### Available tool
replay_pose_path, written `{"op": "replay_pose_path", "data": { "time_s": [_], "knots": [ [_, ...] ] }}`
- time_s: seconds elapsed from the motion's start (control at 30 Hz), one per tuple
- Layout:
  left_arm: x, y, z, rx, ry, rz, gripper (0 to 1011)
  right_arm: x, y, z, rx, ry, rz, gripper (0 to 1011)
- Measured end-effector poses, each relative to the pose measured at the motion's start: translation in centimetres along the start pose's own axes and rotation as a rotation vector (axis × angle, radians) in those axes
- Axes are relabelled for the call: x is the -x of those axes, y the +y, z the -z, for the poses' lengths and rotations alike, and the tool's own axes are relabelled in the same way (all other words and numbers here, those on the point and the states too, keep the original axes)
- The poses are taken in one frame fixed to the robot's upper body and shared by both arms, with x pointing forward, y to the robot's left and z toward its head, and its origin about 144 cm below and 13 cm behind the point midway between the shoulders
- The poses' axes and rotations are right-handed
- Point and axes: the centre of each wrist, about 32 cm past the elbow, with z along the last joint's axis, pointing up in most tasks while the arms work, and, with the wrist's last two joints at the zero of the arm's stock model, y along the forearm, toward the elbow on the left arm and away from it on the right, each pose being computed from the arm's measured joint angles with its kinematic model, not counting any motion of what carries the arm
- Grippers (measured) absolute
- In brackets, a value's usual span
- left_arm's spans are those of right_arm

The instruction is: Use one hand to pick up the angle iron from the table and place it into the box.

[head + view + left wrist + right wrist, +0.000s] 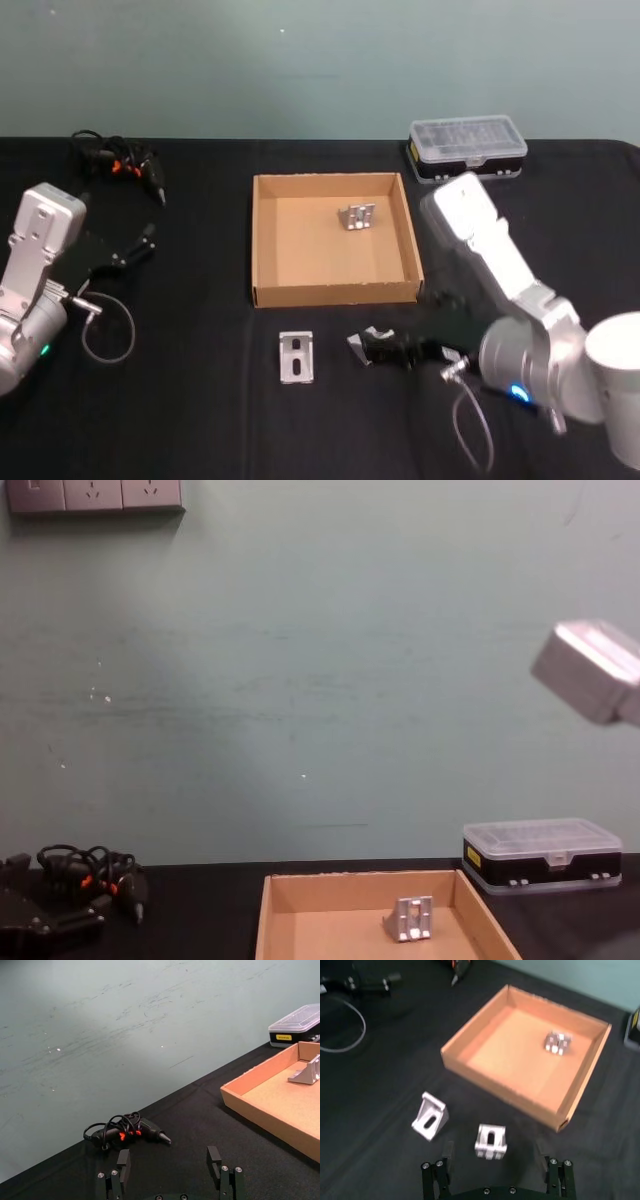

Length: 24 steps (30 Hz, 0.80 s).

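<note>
Now, the black table (200, 420) carries everything. The cardboard box (335, 294) sits about midway between its left and right edges, and one angle iron (356, 216) already lies inside, toward the box's far wall. A clear-lidded plastic case (467, 147) stands toward the far right corner, and a corded hand tool (120, 165) toward the far left. My left gripper (138, 246) is parked near the left edge, spread and holding nothing. My right gripper (493, 1151) is at work between the box's near wall and the table's near edge. It is spread wide, with a second angle iron (490, 1141) lying ahead of and below its fingers (448, 1151); as far as I can tell they are not touching it. A third angle iron (429, 1116) lies just beside it, toward the left edge and apart from both.

I judge the step in hand to be the approach for the grasp. To do it well I should settle low enough that both pads meet the piece's flat sides squarely. The piece must stay centred so it does not skid on the table as I close, and I must keep clear of its neighbour. After that, I should lift high enough to clear the low wall before moving over the box.
</note>
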Motion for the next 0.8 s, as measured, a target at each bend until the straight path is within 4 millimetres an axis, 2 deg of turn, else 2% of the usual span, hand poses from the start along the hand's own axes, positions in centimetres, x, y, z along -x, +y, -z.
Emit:
{"op": "replay_pose_path", "data": {
  "time_s": [0.3, 0.8],
  "knots": [
    [0.0, 0.0, 0.0, 0.000, 0.000, 0.000, 1000, 1.0, 0.6, 0.6, 0.045, 0.077, 0.038, 1000],
    [0.0, 0.0, 0.0, 0.000, 0.000, 0.000, 1000, 0.8, 3.1, 0.1, 0.062, 0.099, 0.041, 1000]
  ]
}}
